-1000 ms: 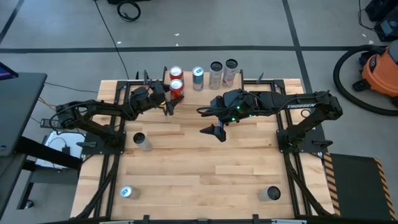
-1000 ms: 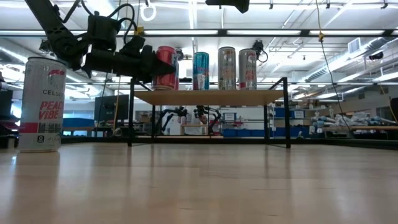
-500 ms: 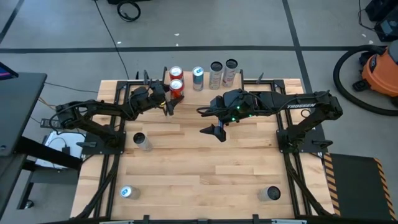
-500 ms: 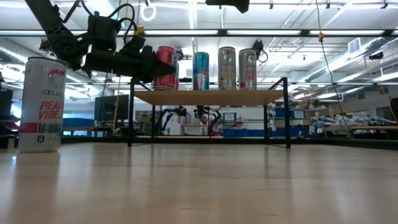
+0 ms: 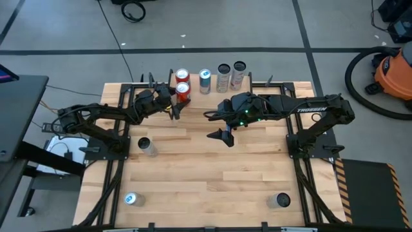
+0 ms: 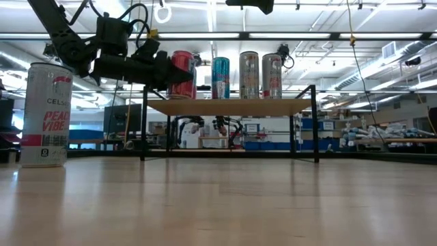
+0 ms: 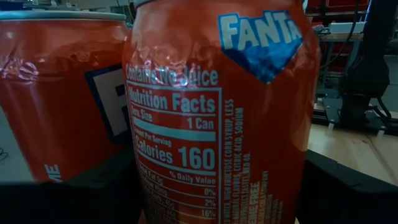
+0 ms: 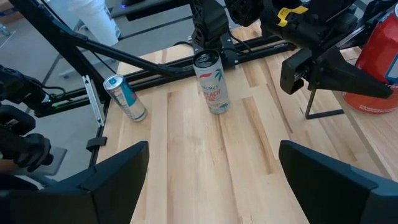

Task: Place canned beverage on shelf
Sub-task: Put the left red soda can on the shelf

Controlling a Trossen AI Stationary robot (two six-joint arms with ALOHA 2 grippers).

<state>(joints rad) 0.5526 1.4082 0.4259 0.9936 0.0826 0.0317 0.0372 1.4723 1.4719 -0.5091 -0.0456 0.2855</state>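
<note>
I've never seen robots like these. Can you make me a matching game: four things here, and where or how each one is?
Things:
1. Fanta can
2. right end effector
3. Peach Vibe can
4. blue-topped can

Places or states:
A. open, above the table's middle
B. on the table, at the corner far from the shelf, left arm's side
C. on the shelf, gripped by the left end effector
D. upright on the table beside the left arm

Pairs: 1-C, 2-A, 3-D, 4-B

An orange shop vacuum (image 5: 394,72) with a black hose stands on the grey floor right of the wooden table (image 5: 206,174). A coiled black cable (image 5: 134,9) lies beyond it.
</note>
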